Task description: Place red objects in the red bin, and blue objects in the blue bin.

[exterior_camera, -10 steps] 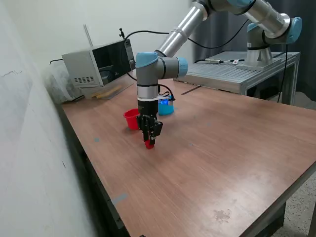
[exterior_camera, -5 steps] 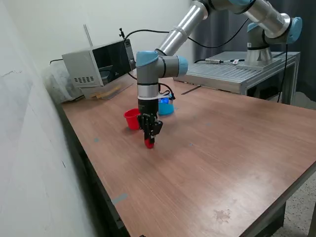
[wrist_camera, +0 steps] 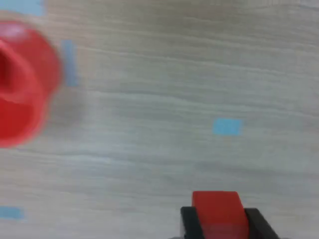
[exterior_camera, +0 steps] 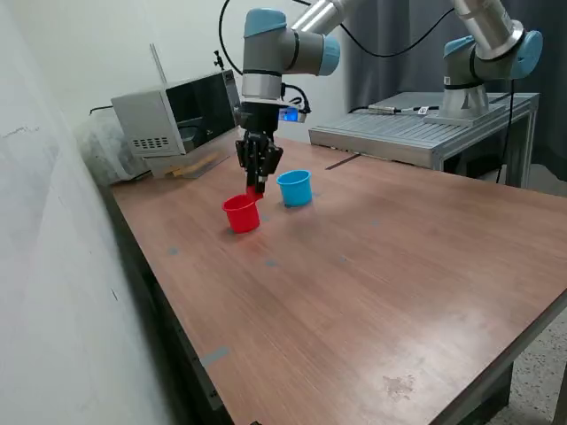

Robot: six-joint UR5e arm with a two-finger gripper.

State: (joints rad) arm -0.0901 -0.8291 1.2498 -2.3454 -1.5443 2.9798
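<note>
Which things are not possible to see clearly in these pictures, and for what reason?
- Inside of the red cup and the blue cup: exterior view, hidden by their walls.
- Red cube in the hand: exterior view, too small; wrist view, cut by the edge.
- Red cup: wrist view, blurred and cut off.

Red cup (wrist_camera: pixel 22 82) blurred, cut off — hand (wrist_camera: pixel 219 221) too (wrist view)
</note>
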